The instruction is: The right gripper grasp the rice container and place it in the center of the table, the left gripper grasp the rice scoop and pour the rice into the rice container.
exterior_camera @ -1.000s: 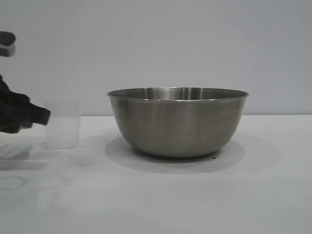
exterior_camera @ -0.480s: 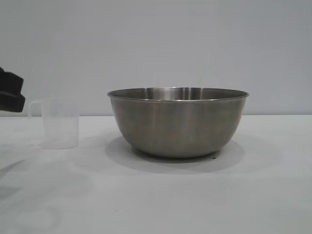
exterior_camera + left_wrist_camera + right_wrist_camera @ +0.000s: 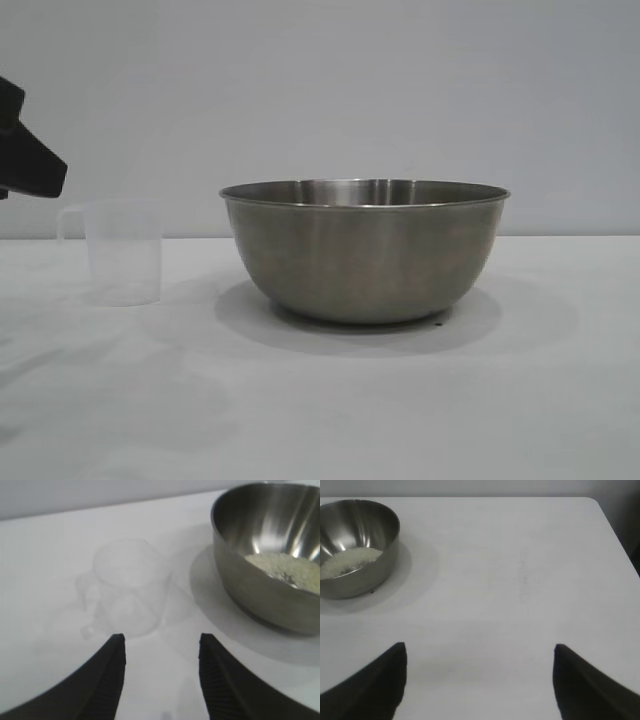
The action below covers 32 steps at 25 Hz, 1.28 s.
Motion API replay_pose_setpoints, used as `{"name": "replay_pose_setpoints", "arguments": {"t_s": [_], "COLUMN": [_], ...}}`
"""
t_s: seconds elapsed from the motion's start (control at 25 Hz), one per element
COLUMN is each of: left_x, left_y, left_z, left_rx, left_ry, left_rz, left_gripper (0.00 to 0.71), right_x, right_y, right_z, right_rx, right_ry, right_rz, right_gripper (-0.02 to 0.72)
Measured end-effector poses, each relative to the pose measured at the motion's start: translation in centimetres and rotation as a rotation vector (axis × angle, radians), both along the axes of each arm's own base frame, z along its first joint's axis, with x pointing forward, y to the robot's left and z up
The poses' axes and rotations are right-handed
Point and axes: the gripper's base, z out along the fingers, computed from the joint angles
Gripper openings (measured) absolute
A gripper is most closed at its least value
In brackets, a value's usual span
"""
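Rice scoop (image 3: 131,587) stands empty near the table's (image 3: 330,400) left edge: light, thin plastic, slippery; grip by the loop handle. Left gripper (image 3: 161,652) fingers spread, holding nothing; right gripper (image 3: 479,652) fingers spread wide.

left claw (image 3: 30,160) cropped (exterior view)

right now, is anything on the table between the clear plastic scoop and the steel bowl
Nothing. In the exterior view, only bare white table and shadow separate the small clear plastic measuring scoop from the large round stainless-steel bowl; the left wrist view agrees.
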Motion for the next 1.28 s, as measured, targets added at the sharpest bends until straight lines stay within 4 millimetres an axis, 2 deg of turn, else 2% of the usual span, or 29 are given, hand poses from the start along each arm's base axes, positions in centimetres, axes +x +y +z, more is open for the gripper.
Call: {"name": "replay_pose_setpoints", "arguments": {"t_s": [0.28,0.4,0.48,0.64,0.8,0.84,0.88,1.0,1.28], "left_x": [0.7,1.4,2.0,2.9,2.6,2.3,1.5,-0.4,-6.2], "left_y": [-0.7,-0.9,-1.1,-1.2,-0.7,-0.5,0.0,1.1,3.7], "left_z": [-0.2,0.6,1.8,5.3,9.5,10.6,12.5,15.2,19.8], "left_rx": [0.048,0.095,0.132,0.188,0.222,0.230,0.247,0.246,0.179], "left_ry": [0.134,0.200,0.223,0.244,0.258,0.250,0.248,0.222,0.106], "left_rz": [-0.043,-0.036,-0.045,-0.039,-0.013,-0.014,-0.010,0.003,0.009], "left_gripper": [0.298,0.298,0.298,0.298,0.298,0.298,0.298,0.298,0.298], "right_x": [0.0,0.0,0.0,0.0,0.0,0.0,0.0,0.0,0.0], "right_y": [0.0,0.0,0.0,0.0,0.0,0.0,0.0,0.0,0.0], "right_z": [0.0,0.0,0.0,0.0,0.0,0.0,0.0,0.0,0.0], "right_rx": [0.000,0.000,0.000,0.000,0.000,0.000,0.000,0.000,0.000], "right_ry": [0.000,0.000,0.000,0.000,0.000,0.000,0.000,0.000,0.000], "right_rz": [0.000,0.000,0.000,0.000,0.000,0.000,0.000,0.000,0.000], "right_gripper": [0.566,0.566,0.566,0.566,0.566,0.566,0.566,0.566,0.566]}}
